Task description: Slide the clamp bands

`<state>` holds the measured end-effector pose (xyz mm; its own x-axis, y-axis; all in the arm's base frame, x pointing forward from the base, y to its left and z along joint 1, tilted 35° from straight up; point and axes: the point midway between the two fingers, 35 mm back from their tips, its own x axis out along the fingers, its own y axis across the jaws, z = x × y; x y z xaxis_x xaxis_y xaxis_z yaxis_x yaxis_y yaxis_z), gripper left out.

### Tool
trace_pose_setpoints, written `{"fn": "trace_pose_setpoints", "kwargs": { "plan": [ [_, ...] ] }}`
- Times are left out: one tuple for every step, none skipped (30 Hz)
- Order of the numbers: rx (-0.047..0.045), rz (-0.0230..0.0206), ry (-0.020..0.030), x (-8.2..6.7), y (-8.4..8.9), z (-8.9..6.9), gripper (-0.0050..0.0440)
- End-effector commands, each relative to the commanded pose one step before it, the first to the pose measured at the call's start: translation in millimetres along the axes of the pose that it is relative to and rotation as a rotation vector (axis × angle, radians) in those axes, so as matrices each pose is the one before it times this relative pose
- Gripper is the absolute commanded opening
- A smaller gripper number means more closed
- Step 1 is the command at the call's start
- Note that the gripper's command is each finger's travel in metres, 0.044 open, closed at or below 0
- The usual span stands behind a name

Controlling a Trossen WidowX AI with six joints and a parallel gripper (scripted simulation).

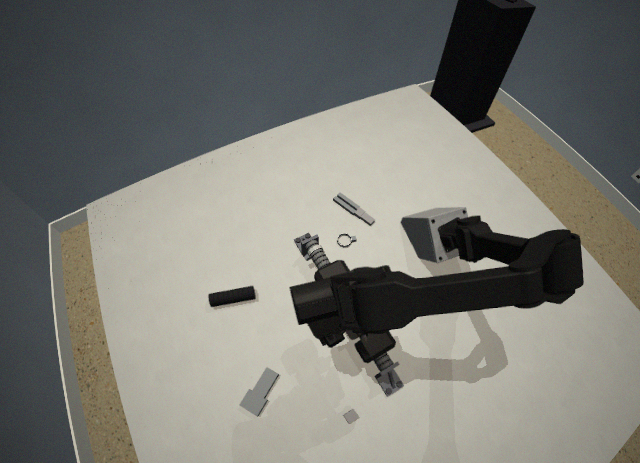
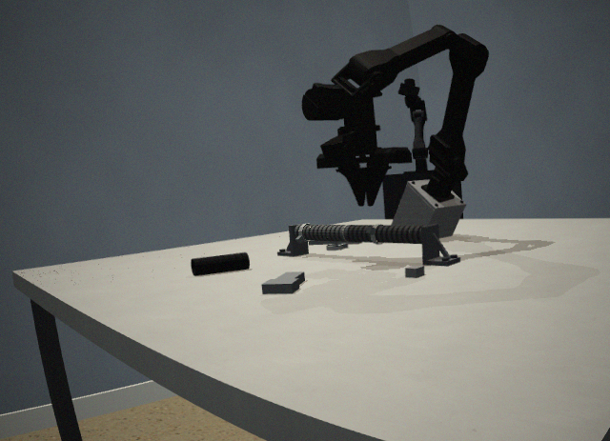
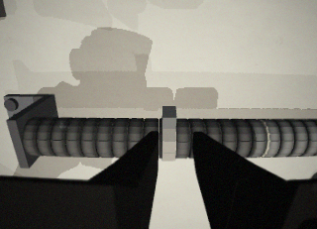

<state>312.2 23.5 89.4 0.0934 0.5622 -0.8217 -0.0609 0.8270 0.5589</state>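
A ribbed dark hose lies level between two grey end brackets on the table. In the wrist view the hose runs across the frame. A steel clamp band with a small lug on top sits around it, straight below the gap between my fingers. A thin lighter ring shows further right on the hose. My gripper hangs clear above the hose middle with its fingers a little apart and nothing between them. In the top view the arm hides the hose middle; only its ends show.
A black cylinder lies left of the hose. A grey notched plate, a small grey cube, a loose ring and a grey bar lie around it. The arm's grey base and a black tower stand at the back right.
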Motion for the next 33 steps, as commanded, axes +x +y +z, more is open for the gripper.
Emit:
{"fn": "trace_pose_setpoints", "kwargs": {
  "plan": [
    [0.00000,0.00000,0.00000,0.00,0.00,0.00,0.0114],
    [0.00000,0.00000,0.00000,0.00,0.00,0.00,0.0138],
    [0.00000,0.00000,0.00000,0.00,0.00,0.00,0.0162],
    [0.00000,0.00000,0.00000,0.00,0.00,0.00,0.0186],
    [0.00000,0.00000,0.00000,0.00,0.00,0.00,0.0210],
    [0.00000,0.00000,0.00000,0.00,0.00,0.00,0.0234],
    [0.00000,0.00000,0.00000,0.00,0.00,0.00,0.0258],
    [0.00000,0.00000,0.00000,0.00,0.00,0.00,0.0282],
    [0.00000,0.00000,0.00000,0.00,0.00,0.00,0.0306],
    [0.00000,0.00000,0.00000,0.00,0.00,0.00,0.0330],
    [0.00000,0.00000,0.00000,0.00,0.00,0.00,0.0354],
    [0.00000,0.00000,0.00000,0.00,0.00,0.00,0.0378],
    [0.00000,0.00000,0.00000,0.00,0.00,0.00,0.0402],
    [0.00000,0.00000,0.00000,0.00,0.00,0.00,0.0426],
    [0.00000,0.00000,0.00000,0.00,0.00,0.00,0.0426],
    [0.00000,0.00000,0.00000,0.00,0.00,0.00,0.0426],
    [-0.00035,-0.00004,-0.00108,-0.44,0.05,0.22,0.0440],
    [0.00000,0.00000,0.00000,0.00,0.00,0.00,0.0440],
    [0.00000,0.00000,0.00000,0.00,0.00,0.00,0.0440],
    [0.00000,0.00000,0.00000,0.00,0.00,0.00,0.0440],
    [0.00000,0.00000,0.00000,0.00,0.00,0.00,0.0440],
    [0.00000,0.00000,0.00000,0.00,0.00,0.00,0.0440],
    [0.00000,0.00000,0.00000,0.00,0.00,0.00,0.0440],
    [0.00000,0.00000,0.00000,0.00,0.00,0.00,0.0440],
    [0.00000,0.00000,0.00000,0.00,0.00,0.00,0.0440],
    [0.00000,0.00000,0.00000,0.00,0.00,0.00,0.0440],
    [0.00000,0.00000,0.00000,0.00,0.00,0.00,0.0440],
    [0.00000,0.00000,0.00000,0.00,0.00,0.00,0.0440],
    [0.00000,0.00000,0.00000,0.00,0.00,0.00,0.0440],
    [0.00000,0.00000,0.00000,0.00,0.00,0.00,0.0440],
    [0.00000,0.00000,0.00000,0.00,0.00,0.00,0.0440],
    [0.00000,0.00000,0.00000,0.00,0.00,0.00,0.0440],
    [0.00000,0.00000,0.00000,0.00,0.00,0.00,0.0440]
  ]
}}
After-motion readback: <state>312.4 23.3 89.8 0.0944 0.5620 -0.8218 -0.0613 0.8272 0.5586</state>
